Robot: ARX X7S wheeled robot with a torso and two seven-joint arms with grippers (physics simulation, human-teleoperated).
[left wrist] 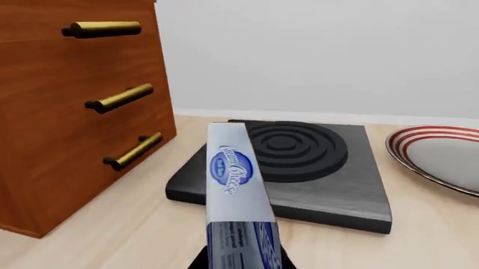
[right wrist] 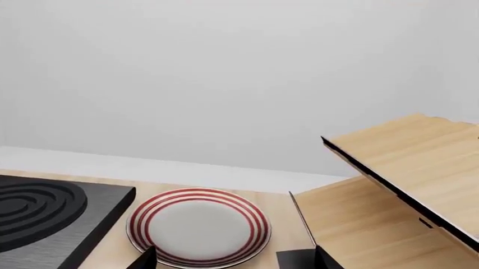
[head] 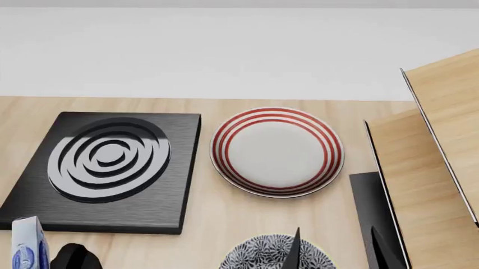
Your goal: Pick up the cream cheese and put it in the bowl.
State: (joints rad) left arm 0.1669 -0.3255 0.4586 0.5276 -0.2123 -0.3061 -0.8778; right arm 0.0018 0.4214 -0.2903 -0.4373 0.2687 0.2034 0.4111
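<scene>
Pale wood table [head: 224, 224] beneath a plain white wall carries a black burner slab [head: 109, 168] and a red-ringed plate [head: 277, 151] side by side. At the head view's lower left, the cream cheese [left wrist: 235, 190] stands lifted off the table, clamped in the left pincer [left wrist: 241, 260], near a wooden drawer cabinet [left wrist: 67, 106]. The bowl [head: 270, 255] peeks in at the bottom edge, below the plate. The right pincer [right wrist: 232, 259] hangs with fingers apart.

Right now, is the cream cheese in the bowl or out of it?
Out. The cream cheese stands near the black burner, well left of the bowl.
</scene>
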